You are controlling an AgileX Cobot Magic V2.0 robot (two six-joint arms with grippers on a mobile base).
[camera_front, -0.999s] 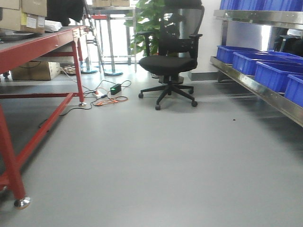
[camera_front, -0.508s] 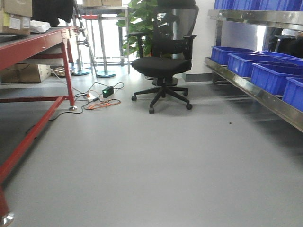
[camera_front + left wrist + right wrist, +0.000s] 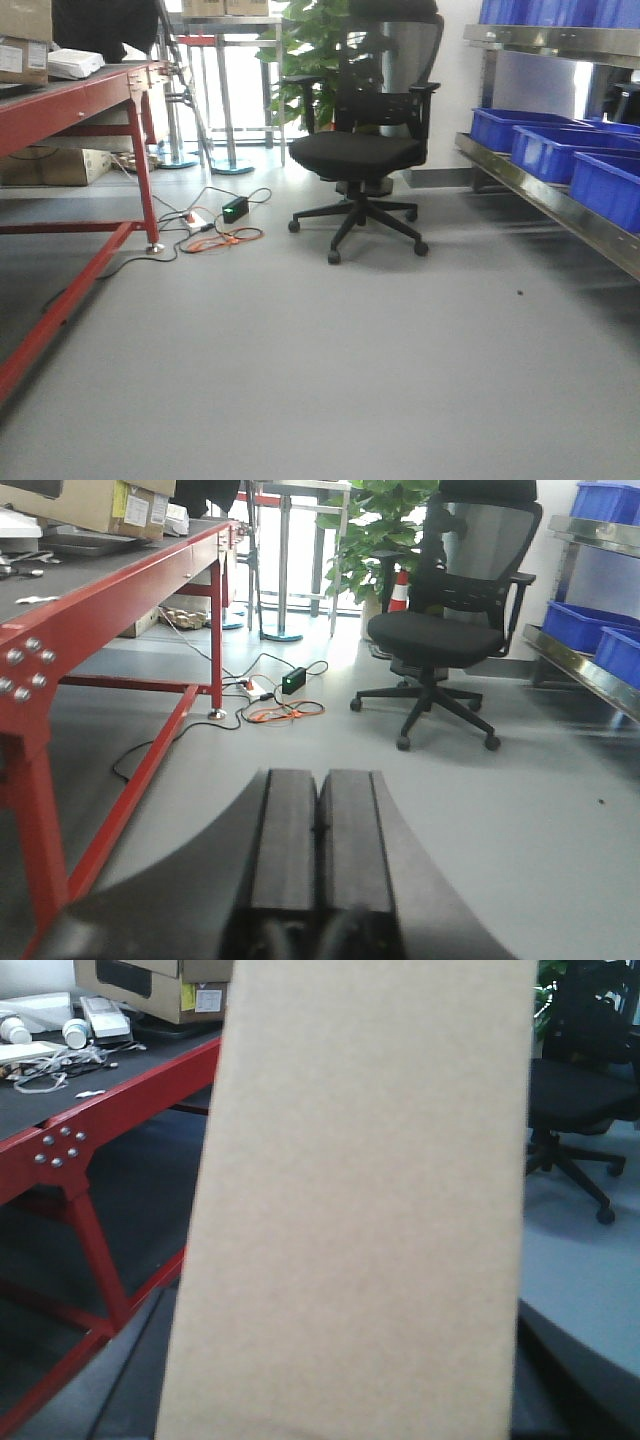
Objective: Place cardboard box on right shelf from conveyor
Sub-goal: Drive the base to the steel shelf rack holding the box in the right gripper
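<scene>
The cardboard box (image 3: 370,1190), plain tan and unmarked, fills most of the right wrist view and stands upright in my right gripper (image 3: 350,1410). Dark finger parts show at both lower sides of the box. My left gripper (image 3: 318,780) is shut, its two black fingers (image 3: 285,840) pressed together with nothing between them, hanging over bare grey floor. The right shelf (image 3: 560,205) runs along the right side, with a shiny steel front lip, also seen as the right shelf (image 3: 585,670) in the left wrist view. The conveyor is out of view.
Blue bins (image 3: 545,150) sit on the shelf. A black office chair (image 3: 365,150) stands ahead in the middle. A red-framed table (image 3: 90,95) with labelled cartons lines the left side. Cables and a power strip (image 3: 215,225) lie on the floor by its leg.
The front view has moved forward: the table's near foot has slid out of frame at bottom left, and the chair sits lower and larger. The shelf has shifted toward the right edge.
</scene>
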